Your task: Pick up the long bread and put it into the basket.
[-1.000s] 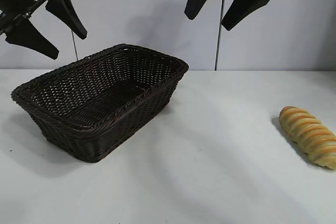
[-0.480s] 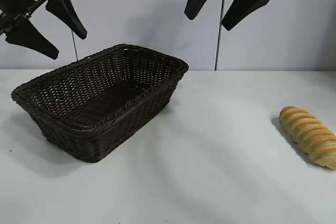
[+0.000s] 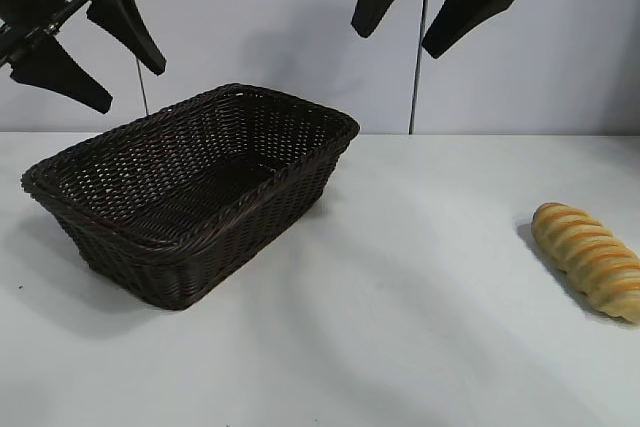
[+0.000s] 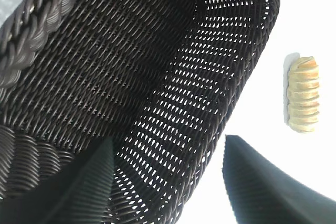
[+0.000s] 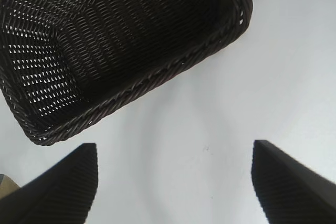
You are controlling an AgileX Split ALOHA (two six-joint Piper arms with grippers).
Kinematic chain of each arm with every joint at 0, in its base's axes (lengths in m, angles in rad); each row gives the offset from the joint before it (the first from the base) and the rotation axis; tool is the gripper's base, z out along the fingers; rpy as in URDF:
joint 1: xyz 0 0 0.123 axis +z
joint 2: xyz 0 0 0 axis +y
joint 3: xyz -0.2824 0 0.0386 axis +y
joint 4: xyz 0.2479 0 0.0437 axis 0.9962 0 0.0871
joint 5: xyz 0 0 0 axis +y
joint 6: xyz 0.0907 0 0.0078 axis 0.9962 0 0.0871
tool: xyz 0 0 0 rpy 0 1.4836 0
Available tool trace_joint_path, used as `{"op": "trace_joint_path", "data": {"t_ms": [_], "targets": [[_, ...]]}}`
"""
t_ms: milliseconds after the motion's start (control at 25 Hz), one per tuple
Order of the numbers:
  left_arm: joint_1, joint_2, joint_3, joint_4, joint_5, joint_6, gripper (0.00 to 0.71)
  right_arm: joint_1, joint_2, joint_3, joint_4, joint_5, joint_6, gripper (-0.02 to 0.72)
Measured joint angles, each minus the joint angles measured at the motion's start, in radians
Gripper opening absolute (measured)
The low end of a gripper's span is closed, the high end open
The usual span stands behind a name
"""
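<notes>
Nowhere across the last second had anything shifted: every item lay where it had a second earlier, which suggested the task had not really started. The table (image 3: 420,327) was the biggest thing in view, white and carrying both task items well apart from each other. The basket (image 3: 190,192) sat on its left half, dark woven wicker with a braided rim, and its inside looked to hold nothing. The bread (image 3: 590,259) lay on the table far to the right, near the edge of the exterior view, touching neither the basket nor any arm. Above the basket's left end the left gripper (image 3: 88,42) hung high with its fingers spread apart, holding nothing; its wrist view looked straight down into the basket, with the bread off beyond the far wall. The right gripper (image 3: 430,2) hung high near the middle of the scene, also spread wide and carrying nothing, well short of the bread. Since neither arm had moved, the whole pick remained to be done, and the right arm seemed the likelier one to reach across and down to the loaf.
</notes>
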Motion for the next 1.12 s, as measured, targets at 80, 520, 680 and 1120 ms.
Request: {"op": "trace_joint_path", "data": {"t_ms": [80,520,680,1120], "targets": [[0.000,0.000,0.000,0.000,0.010,0.000,0.445,0.000,0.000,0.000,0.000,0.000,0.000,0.579],[0.000,0.000,0.000,0.011,0.065,-0.096,0.445,0.000,0.000,0.000,0.000,0.000,0.000,0.579],[-0.006,-0.014,0.013,0.060,0.069,-0.159,0.445,0.000,0.000,0.000,0.000,0.000,0.000,0.579],[-0.012,-0.238,0.209,0.134,-0.021,-0.372,0.445,0.000,0.000,0.000,0.000,0.000,0.000,0.580]]}}
